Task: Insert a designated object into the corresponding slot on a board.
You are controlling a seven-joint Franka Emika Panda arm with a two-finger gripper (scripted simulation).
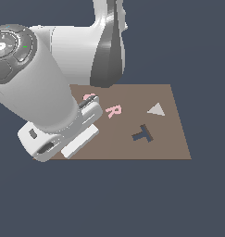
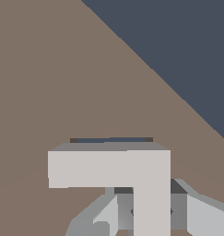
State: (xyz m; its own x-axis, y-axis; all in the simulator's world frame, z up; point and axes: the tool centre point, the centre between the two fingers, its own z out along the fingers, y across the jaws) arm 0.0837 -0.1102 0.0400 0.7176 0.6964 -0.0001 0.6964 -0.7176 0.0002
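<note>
In the wrist view the light-grey L-shaped piece (image 2: 132, 168) fills the lower middle, close to the camera. One of its arms runs between my gripper's (image 2: 151, 209) fingers (image 2: 117, 213), which are shut on it. A thin dark strip of the slot (image 2: 111, 139) shows just past the piece's far edge; the piece hides the rest. The brown board (image 2: 62, 83) lies under them. In the exterior view my gripper (image 1: 88, 112) is low over the board's (image 1: 169, 139) left part, and the arm hides the piece and the slot.
On the board in the exterior view are a pink R (image 1: 113, 111), a light-grey triangle (image 1: 156, 109), a dark T-shaped cut-out (image 1: 142, 134) and part of another pink piece (image 1: 89, 96) beside my hand. The board's edge (image 2: 178, 94) runs diagonally in the wrist view.
</note>
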